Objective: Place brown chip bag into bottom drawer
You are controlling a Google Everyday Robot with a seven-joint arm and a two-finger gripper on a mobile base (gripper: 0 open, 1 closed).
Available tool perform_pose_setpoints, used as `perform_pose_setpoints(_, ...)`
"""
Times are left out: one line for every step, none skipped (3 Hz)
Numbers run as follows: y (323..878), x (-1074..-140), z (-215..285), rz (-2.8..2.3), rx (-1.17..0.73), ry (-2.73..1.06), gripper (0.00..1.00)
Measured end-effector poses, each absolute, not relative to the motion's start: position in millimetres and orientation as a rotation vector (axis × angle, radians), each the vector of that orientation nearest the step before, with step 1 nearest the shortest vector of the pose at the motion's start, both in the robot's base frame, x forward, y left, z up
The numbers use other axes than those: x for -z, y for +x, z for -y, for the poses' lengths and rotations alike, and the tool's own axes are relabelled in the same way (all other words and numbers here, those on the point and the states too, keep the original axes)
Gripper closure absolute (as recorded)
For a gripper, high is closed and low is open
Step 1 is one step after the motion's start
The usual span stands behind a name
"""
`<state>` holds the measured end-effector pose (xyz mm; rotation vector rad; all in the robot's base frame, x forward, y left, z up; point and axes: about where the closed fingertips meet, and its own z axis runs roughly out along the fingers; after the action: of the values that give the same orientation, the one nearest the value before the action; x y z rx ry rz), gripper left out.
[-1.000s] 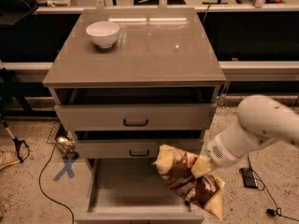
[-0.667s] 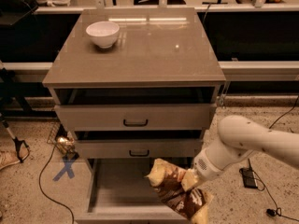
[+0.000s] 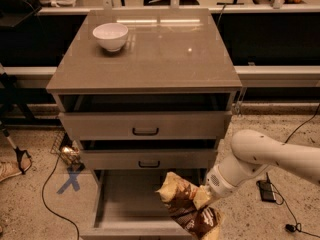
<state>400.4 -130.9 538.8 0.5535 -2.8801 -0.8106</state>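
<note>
The brown chip bag [image 3: 187, 205] is dark brown in the middle with pale yellow ends. It hangs tilted over the right front part of the open bottom drawer [image 3: 125, 204]. My gripper [image 3: 206, 196] is at the end of the white arm that comes in from the right, and it is shut on the bag's right side. The bag's lower end reaches past the drawer's front right corner. The drawer floor is flat, grey and bare on the left.
A white bowl [image 3: 110, 36] stands on the cabinet top at the back left. The two upper drawers [image 3: 145, 126] with black handles are partly pulled out. Cables and a blue X mark [image 3: 69, 180] lie on the floor to the left. A black box [image 3: 265, 190] lies on the right.
My arm has moved left and down with the bag. The bag now hangs lower over the open bottom drawer.
</note>
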Motion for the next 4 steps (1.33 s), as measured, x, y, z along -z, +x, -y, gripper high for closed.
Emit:
perform_pose_setpoints(403, -504, 120, 2.861, 0.902, 0.49, 1.0)
perform_pose_setpoints(416, -450, 89, 2.831, 1.081, 0.434, 1.0)
perform_pose_setpoints(424, -404, 45, 2.782, 1.29, 0.396, 1.0)
perform_pose_setpoints(434, -378, 10, 2.752, 1.441, 0.372, 1.0)
